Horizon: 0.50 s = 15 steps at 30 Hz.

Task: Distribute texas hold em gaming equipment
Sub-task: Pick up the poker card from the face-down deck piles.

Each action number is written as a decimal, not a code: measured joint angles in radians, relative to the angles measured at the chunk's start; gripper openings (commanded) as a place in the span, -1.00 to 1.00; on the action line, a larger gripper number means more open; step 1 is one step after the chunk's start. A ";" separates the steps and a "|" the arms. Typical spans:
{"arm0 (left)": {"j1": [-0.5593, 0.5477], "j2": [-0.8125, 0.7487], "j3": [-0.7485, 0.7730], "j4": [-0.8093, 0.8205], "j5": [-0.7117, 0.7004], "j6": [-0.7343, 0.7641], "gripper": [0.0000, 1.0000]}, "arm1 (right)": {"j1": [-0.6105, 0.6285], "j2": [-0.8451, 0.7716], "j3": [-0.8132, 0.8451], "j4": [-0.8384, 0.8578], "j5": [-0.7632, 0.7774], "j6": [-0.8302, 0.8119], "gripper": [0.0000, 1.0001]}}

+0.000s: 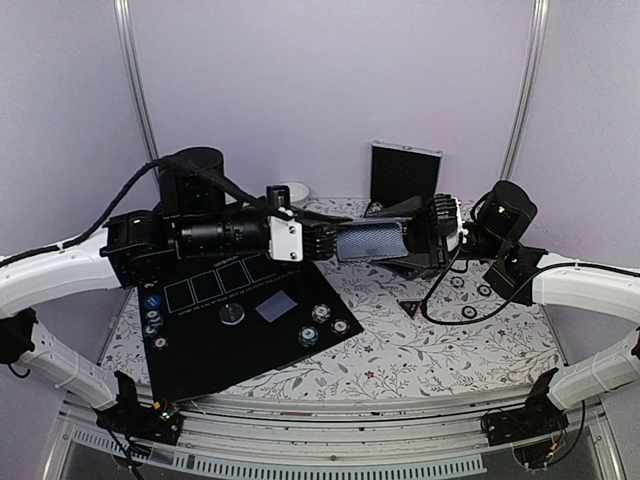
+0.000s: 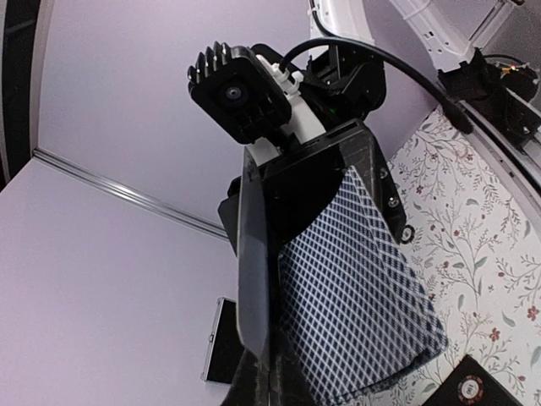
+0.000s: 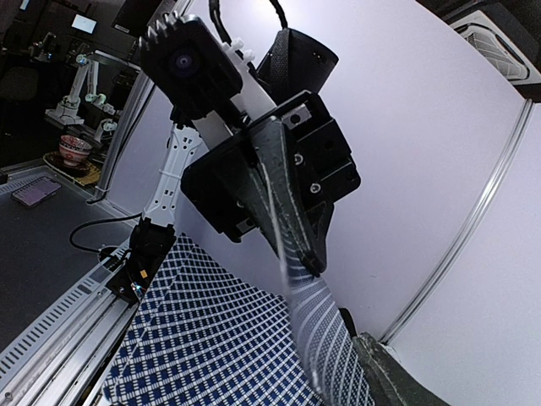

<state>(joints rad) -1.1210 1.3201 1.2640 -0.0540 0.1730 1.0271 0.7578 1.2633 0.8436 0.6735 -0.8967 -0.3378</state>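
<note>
The step in hand looked like drawing one card (image 3: 325, 338) off the deck (image 1: 368, 243), which hung in the air between the two arms, near the right edge of the black mat (image 1: 200, 350) and well clear of the surface. To do it well, the left hand (image 1: 312, 240) would have needed a firm pinch on that card alone and a pull along the card's own plane, so that the ones beneath did not drag out with it. Meanwhile the right hand (image 1: 418, 240) would have had to squeeze the deck's far end without tilting it. A gentle, level set-down on the mat would suit, perhaps near the lone card (image 1: 277, 307) lying there. The left hand was closed almost to nothing, its tips meeting on the card's edge in the right wrist view. The card ran from them at an angle to the deck's patterned back, though I could not tell whether it was one card or a few. The right hand was part open at the deck's opposite end, its jaws much farther apart than the stack was thick. The chips (image 1: 320, 313) and button (image 1: 232, 313) sat on the mat below and the marker (image 1: 410, 308) on the surface beside it, and neither hand touched them.
</note>
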 measured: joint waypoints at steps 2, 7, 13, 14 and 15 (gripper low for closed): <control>0.000 -0.006 0.003 0.005 0.002 -0.008 -1.00 | 0.000 0.000 0.000 0.000 0.000 0.000 0.19; 0.000 -0.046 0.003 0.020 0.004 -0.037 -1.00 | 0.000 0.000 0.000 0.000 0.000 -0.003 0.19; 0.001 -0.075 0.052 0.042 -0.132 -0.124 -1.00 | -0.002 0.000 0.000 0.000 -0.002 -0.003 0.19; 0.006 -0.075 0.067 0.042 -0.194 -0.147 -1.00 | -0.002 0.000 0.000 0.000 -0.003 -0.003 0.19; 0.013 -0.076 0.082 0.042 -0.266 -0.174 -1.00 | -0.002 0.000 0.000 0.000 -0.004 -0.003 0.19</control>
<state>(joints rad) -1.1080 1.2438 1.3457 -0.0124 -0.0929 0.8536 0.7559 1.2633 0.8436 0.6735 -0.9005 -0.3405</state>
